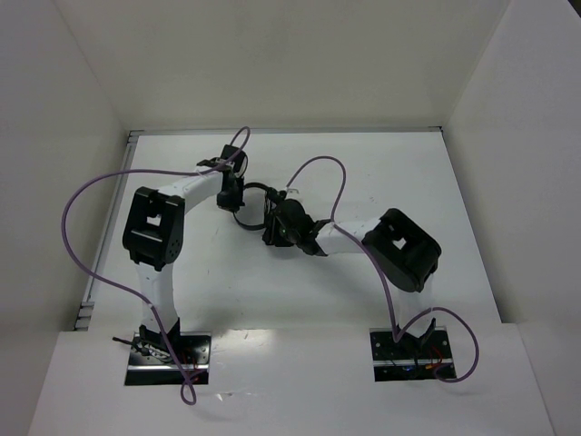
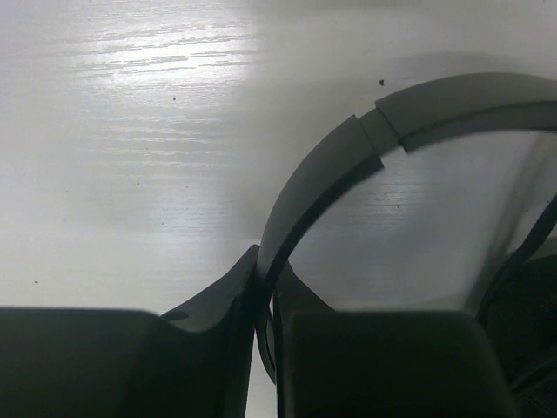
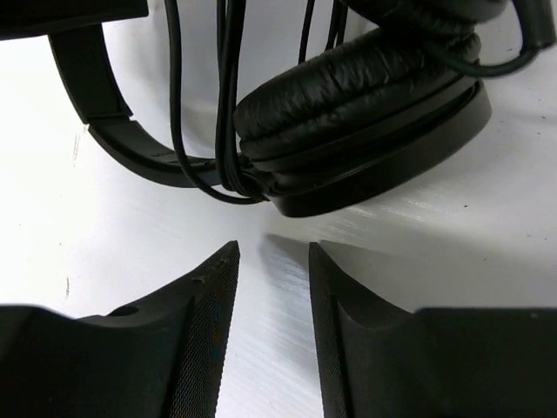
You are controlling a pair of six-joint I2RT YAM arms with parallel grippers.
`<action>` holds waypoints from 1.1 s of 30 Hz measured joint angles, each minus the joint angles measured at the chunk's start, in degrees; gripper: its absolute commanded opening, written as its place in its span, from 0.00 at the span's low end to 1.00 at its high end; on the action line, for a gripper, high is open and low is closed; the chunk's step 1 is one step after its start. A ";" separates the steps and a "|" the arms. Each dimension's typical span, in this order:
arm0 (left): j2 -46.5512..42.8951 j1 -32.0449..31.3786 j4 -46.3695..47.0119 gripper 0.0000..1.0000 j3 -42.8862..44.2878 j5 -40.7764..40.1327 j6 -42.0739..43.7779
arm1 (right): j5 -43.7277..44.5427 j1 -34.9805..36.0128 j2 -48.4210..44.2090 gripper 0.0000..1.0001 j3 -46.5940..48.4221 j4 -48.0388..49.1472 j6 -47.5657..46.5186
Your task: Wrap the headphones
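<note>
Black fingers of the left gripper (image 2: pixel 265 292) are seen pressed together on the thin headband (image 2: pixel 326 178) of the headphones (image 3: pixel 383 148), low in the left wrist view. The band is clamped edge-on between the jaws. From that grip it arches up and to the right across the frame, with a seam visible where two sections of the band join.

The right gripper (image 3: pixel 272 261) is held apart, with a narrow gap of bare surface between its ridged fingers and nothing gripped. Just above that gap, a round padded earcup (image 3: pixel 348 87) is shown tilted, its lower rim close to the white wood-grain table (image 2: pixel 130 131). Several strands of the thin black cord (image 3: pixel 224 96) run down from the top edge of the right wrist view and are gathered against the left side of the earcup. A second cup is partly visible at the upper right, cut off by the frame.

In the top view, both grippers are found close together slightly above the frame's centre, with the headphones between them. Purple cables (image 1: pixel 91 191) loop from the arms towards the left and lower edges.
</note>
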 measured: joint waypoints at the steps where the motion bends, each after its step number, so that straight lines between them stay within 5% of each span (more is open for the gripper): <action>1: 0.02 0.00 -0.02 0.19 0.02 0.11 0.13 | -0.37 -0.09 0.00 0.48 0.24 -0.39 -0.33; 7: 1.07 0.00 -0.13 0.35 0.44 0.44 0.35 | -2.58 -0.26 -1.38 0.53 0.24 -3.13 -3.13; 13: 1.22 0.00 -0.66 0.52 0.87 0.79 0.39 | -6.56 -0.26 -8.48 0.72 -4.15 -6.45 -5.40; 20: 1.11 0.00 -1.49 0.88 3.43 2.10 0.79 | -7.26 -0.83 -22.53 1.00 -6.19 -9.33 -6.58; 21: 0.87 0.00 -1.51 1.00 3.67 2.27 1.01 | -6.95 -1.05 -24.57 1.00 -6.19 -9.73 -6.75; 33: -20.22 0.00 3.34 1.00 -12.07 3.52 3.93 | 8.94 -3.67 -39.17 1.00 -5.66 -22.77 -12.68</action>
